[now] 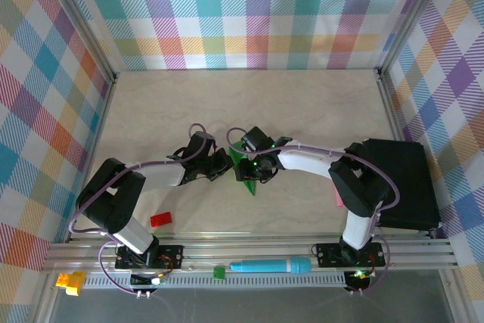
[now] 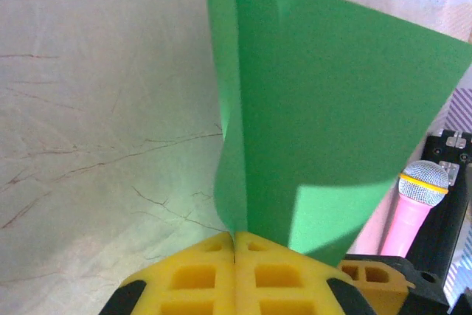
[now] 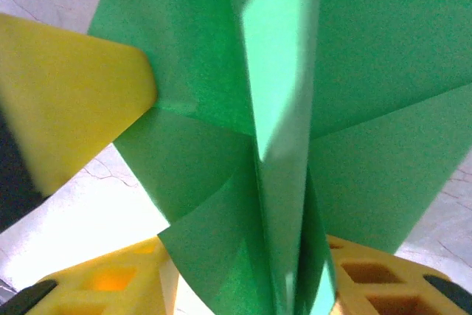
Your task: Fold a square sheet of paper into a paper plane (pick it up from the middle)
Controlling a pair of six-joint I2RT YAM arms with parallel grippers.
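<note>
At the far left, down on the front rail, 1 yellow block [image 1: 69,283] sits alone, and a red block [image 1: 160,219] lies on the table [image 1: 249,104] beside the left arm. Now the left gripper [image 1: 223,164], reaching in toward the middle. From its wrist camera, the left gripper [image 2: 234,243] has both yellow fingers pressed flat together, pinching the bottom edge of the green paper [image 2: 324,130], which stands up tall in front of the lens. That's a firm hold!

Centre table, between the 2 grippers, the green paper [image 1: 248,183] is up off the surface, creased narrow, with 1 sharp tip pointing toward the arm bases. Up close the green paper [image 3: 354,71] shows a centre ridge with flaps spreading to either side, and 1 of the left gripper's fingers [image 3: 66,94] touches its left edge.

On to the right gripper [image 1: 251,170], nose to nose with the left. At the wrist, the right gripper [image 3: 247,285] has its jaws part-way apart, straddling the ridge, with bright table showing beside the left finger, so no pinch there.

Along the front rail lie a small green block [image 1: 218,271] and a teal marker [image 1: 265,265]. Further right, a pink microphone [image 2: 413,212] lies beside a black box [image 1: 404,179].
</note>
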